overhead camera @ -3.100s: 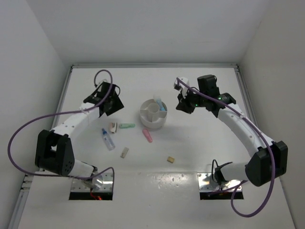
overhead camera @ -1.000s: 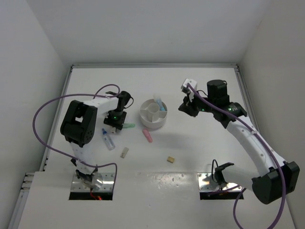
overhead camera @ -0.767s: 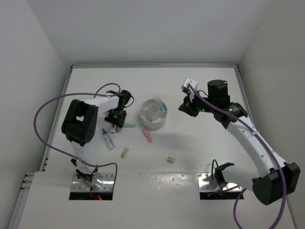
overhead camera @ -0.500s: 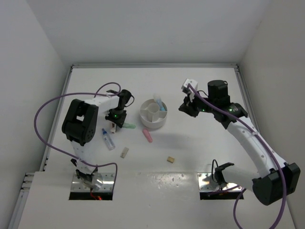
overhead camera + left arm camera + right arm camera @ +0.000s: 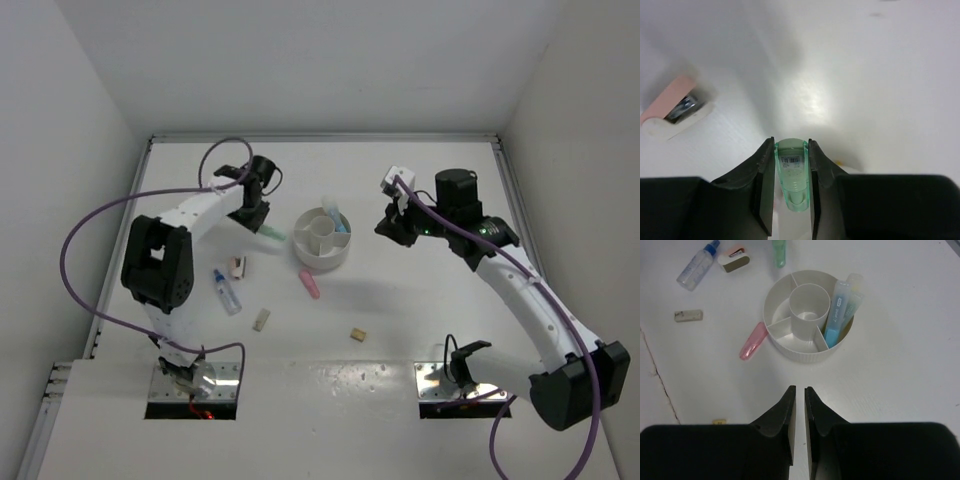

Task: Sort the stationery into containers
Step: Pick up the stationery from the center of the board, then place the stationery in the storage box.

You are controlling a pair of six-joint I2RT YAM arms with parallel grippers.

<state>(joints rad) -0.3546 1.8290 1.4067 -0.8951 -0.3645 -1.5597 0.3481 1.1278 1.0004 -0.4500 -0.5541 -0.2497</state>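
My left gripper (image 5: 262,218) is shut on a green marker (image 5: 273,233) and holds it above the table, just left of the white divided bowl (image 5: 312,262). In the left wrist view the marker (image 5: 791,170) sits between the fingers (image 5: 765,165). The bowl (image 5: 805,356) holds a blue marker (image 5: 835,315) and a yellow one (image 5: 853,292). My right gripper (image 5: 392,226) hovers right of the bowl; its jaws (image 5: 799,390) are nearly together and empty. A pink marker (image 5: 309,284), a clear blue-capped tube (image 5: 227,291) and two tan erasers (image 5: 261,319) (image 5: 356,334) lie on the table.
A small pink-and-white block (image 5: 237,266) lies left of the bowl; it also shows in the left wrist view (image 5: 672,107). White walls close the table on the left, far and right sides. Purple cables loop off both arms.
My left gripper closed on the green marker, lifted it off the table and carried it toward the far side, next to the bowl's left rim. The right arm rose a little and shifted slightly sideways.
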